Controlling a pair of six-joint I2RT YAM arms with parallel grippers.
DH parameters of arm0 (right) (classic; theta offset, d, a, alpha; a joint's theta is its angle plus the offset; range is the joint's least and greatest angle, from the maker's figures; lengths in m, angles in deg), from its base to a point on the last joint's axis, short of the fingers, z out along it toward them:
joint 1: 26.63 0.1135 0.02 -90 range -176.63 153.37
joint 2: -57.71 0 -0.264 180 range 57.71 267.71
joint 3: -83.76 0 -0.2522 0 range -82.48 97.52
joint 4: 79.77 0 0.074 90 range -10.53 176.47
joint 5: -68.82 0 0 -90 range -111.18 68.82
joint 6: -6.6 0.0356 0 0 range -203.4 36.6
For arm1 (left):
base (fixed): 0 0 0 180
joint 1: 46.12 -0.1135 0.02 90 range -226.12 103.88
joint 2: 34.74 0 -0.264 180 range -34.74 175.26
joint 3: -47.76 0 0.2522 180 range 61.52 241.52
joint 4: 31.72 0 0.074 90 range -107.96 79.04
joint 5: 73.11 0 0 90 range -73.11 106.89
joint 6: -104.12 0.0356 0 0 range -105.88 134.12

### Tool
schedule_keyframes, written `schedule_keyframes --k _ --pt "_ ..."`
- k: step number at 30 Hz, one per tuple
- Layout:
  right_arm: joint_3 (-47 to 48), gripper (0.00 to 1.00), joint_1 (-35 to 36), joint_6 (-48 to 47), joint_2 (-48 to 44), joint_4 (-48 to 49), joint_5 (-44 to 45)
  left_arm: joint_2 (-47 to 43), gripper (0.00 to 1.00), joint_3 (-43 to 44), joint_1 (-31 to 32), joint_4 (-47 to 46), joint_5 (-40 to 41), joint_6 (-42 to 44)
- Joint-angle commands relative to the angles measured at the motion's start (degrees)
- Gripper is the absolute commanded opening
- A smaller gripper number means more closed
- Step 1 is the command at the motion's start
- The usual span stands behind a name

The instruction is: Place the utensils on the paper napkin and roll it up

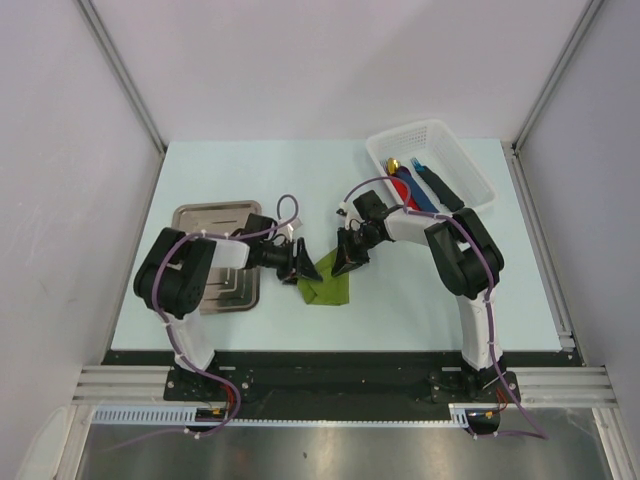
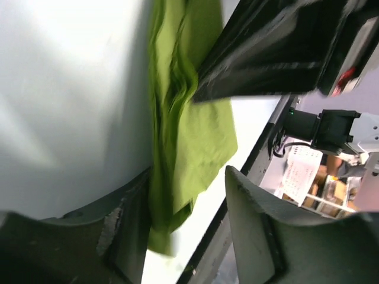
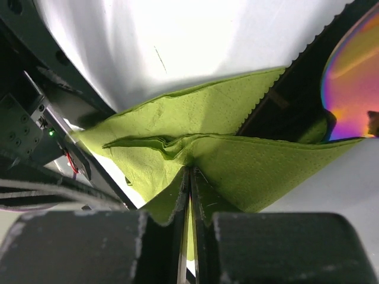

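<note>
The olive-green paper napkin (image 1: 326, 287) lies crumpled and folded on the table between my two grippers. My right gripper (image 1: 347, 258) is shut on a raised fold of the napkin (image 3: 237, 160); its jaws (image 3: 190, 173) are pressed together with paper between them. My left gripper (image 1: 298, 263) is open, its jaws (image 2: 186, 177) apart, and the napkin (image 2: 195, 136) hangs against its left finger (image 2: 127, 225). Thin dark stick-like utensils (image 1: 233, 288) seem to lie on the silver tray, partly hidden by the left arm.
The silver metal tray (image 1: 200, 215) sits at the left under the left arm. A white basket (image 1: 470, 170) at the back right holds a red piece with a gold tip (image 1: 400, 182), blue pieces and a dark one. The table's front edge is a short way in front of the napkin.
</note>
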Motion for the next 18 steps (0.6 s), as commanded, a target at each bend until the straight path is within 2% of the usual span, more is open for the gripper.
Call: schedule_keyframes --k 1,3,4,7,12,14,16,17,18 --pt "-1.3 0.07 1.6 -1.3 4.7 0.4 7.8 -4.5 0.51 -4.3 -1.8 5.0 3.6 1.3" --pt "-1.4 0.06 1.6 -1.3 4.7 0.5 7.8 -5.6 0.45 -5.1 -1.9 5.2 2.8 1.0" --pt "-1.5 0.05 1.6 -1.2 4.7 0.6 7.8 -6.4 0.37 -5.2 -1.9 5.0 2.5 0.7" --pt "-1.6 0.03 1.5 -1.1 4.8 0.8 7.8 -8.7 0.23 -4.9 -1.8 2.8 2.5 -1.0" --pt "-1.5 0.00 1.9 -1.0 5.0 1.1 7.9 -8.8 0.13 -2.2 0.2 1.2 2.2 -2.5" --pt "-1.5 0.00 1.9 -0.9 5.0 1.1 8.0 -8.8 0.13 -1.6 0.9 0.6 2.2 -3.3" --pt "-1.5 0.00 1.9 -0.9 5.0 1.1 8.0 -8.7 0.20 -1.5 1.5 -0.2 2.2 -4.2" --pt "-1.5 0.00 1.9 -1.0 5.0 1.1 8.1 -8.5 0.26 -1.5 1.6 -0.6 2.3 -5.1" --pt "-1.6 0.00 1.9 -0.9 4.9 1.1 8.1 -8.2 0.41 -1.5 1.8 -0.6 2.5 -5.5"
